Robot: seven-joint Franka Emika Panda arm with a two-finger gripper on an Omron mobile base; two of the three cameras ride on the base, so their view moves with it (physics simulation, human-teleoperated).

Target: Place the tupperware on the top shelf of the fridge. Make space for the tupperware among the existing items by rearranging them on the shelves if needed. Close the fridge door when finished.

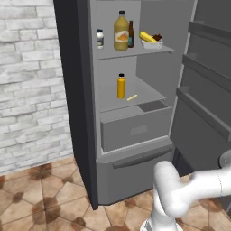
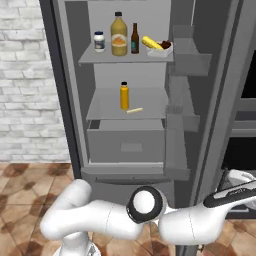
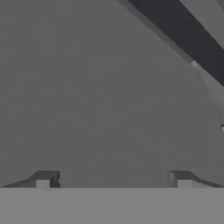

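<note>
The fridge [image 1: 83, 113] stands open. On its top shelf [image 1: 135, 52] [image 2: 107, 58] the tupperware [image 1: 151, 41] [image 2: 159, 47], with corn and meat inside, sits at the right end. To its left stand the slim brown bottle [image 1: 131, 35] [image 2: 134, 39], the big juice bottle [image 1: 121, 31] [image 2: 118, 34] and the white jar [image 1: 100, 39] [image 2: 99, 41]. The fridge door [image 1: 203, 103] [image 2: 222, 100] is swung wide to the right. My arm reaches low to the right, past the door's edge. In the hand view my gripper [image 3: 113, 177] is open and empty, close to a flat grey panel [image 3: 87, 87].
A small orange bottle [image 1: 121, 85] [image 2: 124, 95] and a thin yellow stick [image 1: 131, 97] [image 2: 134, 110] rest on the lower shelf above the grey drawer [image 1: 135, 128] [image 2: 127, 145]. A brick wall [image 1: 27, 81] is at the left, a dark oven [image 2: 246, 115] at the right.
</note>
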